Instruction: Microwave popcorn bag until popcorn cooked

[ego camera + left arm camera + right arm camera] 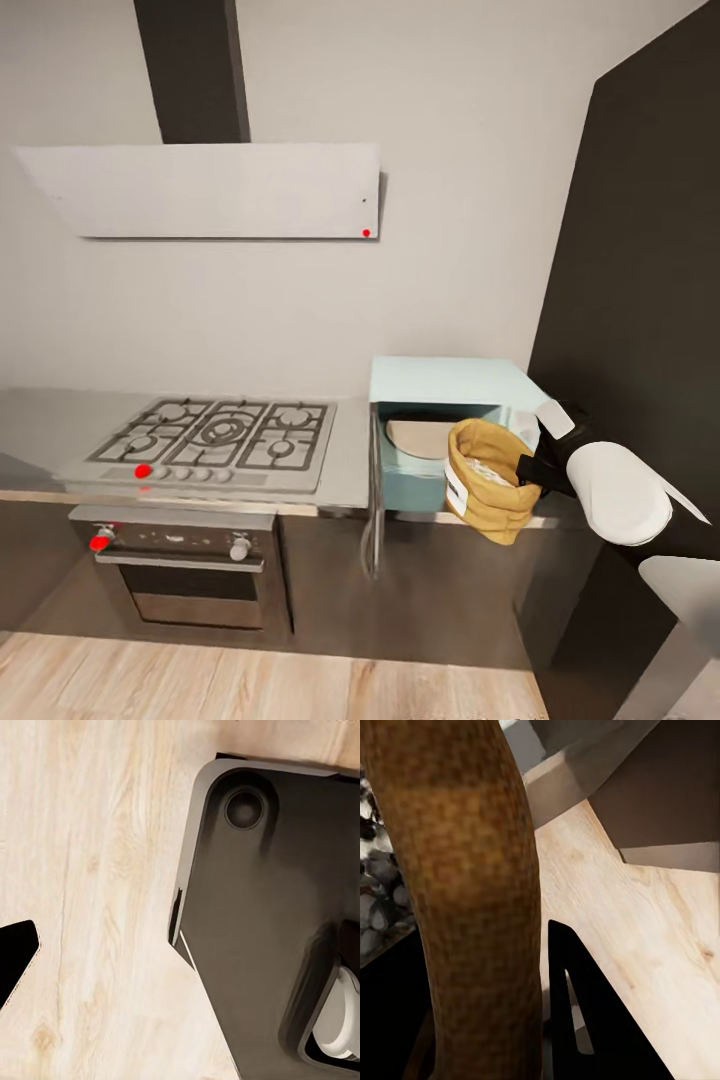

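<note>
The mint-blue microwave (450,385) stands on the steel countertop (40,420), its door (375,500) swung wide open and seen edge-on. A round plate (420,437) lies inside it. My right gripper (530,468) is shut on the rolled rim of the tan popcorn bag (490,485), which hangs just in front of the microwave's opening, slightly tilted. Pale popcorn (487,469) shows inside the bag. In the right wrist view the bag's rim (465,885) runs beside one black finger (574,1012), with kernels (375,885) behind. One dark finger (16,952) of the left gripper hangs over the floor.
A gas hob (215,435) with a steel oven (185,570) under it sits left of the microwave, below a white hood (210,190). A tall dark cabinet (650,250) rises at the right. The robot's dark base (262,930) rests on the wooden floor (90,870).
</note>
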### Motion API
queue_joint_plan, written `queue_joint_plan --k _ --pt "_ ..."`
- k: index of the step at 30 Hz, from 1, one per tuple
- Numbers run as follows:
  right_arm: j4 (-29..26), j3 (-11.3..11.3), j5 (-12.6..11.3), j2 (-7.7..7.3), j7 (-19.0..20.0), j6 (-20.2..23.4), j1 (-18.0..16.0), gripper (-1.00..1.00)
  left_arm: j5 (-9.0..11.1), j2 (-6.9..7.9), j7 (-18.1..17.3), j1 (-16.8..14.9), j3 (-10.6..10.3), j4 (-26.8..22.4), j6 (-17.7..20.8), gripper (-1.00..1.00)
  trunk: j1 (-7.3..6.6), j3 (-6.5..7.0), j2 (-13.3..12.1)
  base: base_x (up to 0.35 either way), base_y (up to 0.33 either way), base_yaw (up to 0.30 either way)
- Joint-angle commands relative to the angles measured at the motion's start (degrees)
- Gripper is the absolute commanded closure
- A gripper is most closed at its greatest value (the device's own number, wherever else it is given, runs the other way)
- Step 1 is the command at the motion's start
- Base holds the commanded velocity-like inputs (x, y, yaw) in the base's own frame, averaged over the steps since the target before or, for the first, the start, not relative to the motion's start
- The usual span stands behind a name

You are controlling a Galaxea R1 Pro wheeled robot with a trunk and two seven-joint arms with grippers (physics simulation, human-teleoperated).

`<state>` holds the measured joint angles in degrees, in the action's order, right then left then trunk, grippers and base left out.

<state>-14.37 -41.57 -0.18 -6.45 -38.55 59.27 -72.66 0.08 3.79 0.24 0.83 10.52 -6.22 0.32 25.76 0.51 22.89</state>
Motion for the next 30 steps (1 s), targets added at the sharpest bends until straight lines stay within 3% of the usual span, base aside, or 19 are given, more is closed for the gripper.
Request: queue_joint_plan --k 1,5,13,24,30 --pt "0.0 -0.3 -0.1 0.03 -0.3 0.1 0.0 1.00 0.0 -0.01 0.0 0.1 0.2 -0.1 0.0 -1.00 0.02 -0.01 0.0 0.000 0.261 -0.059" --pt "0.0 -0.2 -0.1 0.03 -0.4 0.1 0.0 1.00 0.0 -0.01 0.0 0.1 0.1 -0.1 0.0 -1.00 0.02 -0.01 0.0 0.000 0.253 -0.016" --pt "0.0 -0.2 -0.1 0.03 -0.4 0.1 0.0 1.00 0.0 -0.01 0.0 0.1 0.1 -0.1 -0.1 -1.00 0.02 0.05 0.0 0.000 0.025 -0.001" --pt "0.0 -0.2 -0.1 0.03 -0.4 0.1 0.0 1.00 0.0 -0.01 0.0 0.1 0.1 -0.1 -0.1 -1.00 0.02 1.03 0.0 0.009 0.007 0.000" --pt "0.0 -0.2 -0.1 0.03 -0.4 0.1 0.0 1.00 0.0 -0.01 0.0 0.1 0.1 -0.1 -0.1 -1.00 0.02 1.51 0.0 0.173 0.184 0.000"
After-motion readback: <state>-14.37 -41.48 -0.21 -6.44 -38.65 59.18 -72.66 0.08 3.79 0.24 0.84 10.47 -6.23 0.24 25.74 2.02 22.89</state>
